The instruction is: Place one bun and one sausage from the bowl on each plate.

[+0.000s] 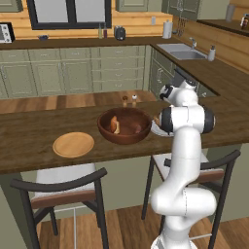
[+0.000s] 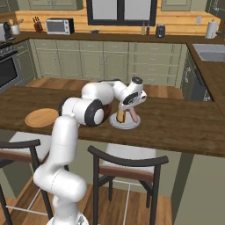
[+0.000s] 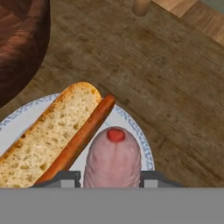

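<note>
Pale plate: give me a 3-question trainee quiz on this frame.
1. True or false: a bun already lies on the pale plate.
2. What sits between the gripper fingers? A) sausage B) bun C) nothing
3. Which plate has no food on it?

Key: 1 true. 2 A; it stands over the pale plate. 3 the tan wooden plate, left of the bowl.

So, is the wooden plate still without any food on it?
Yes, the wooden plate lies bare on the counter, left of the bowl.
</note>
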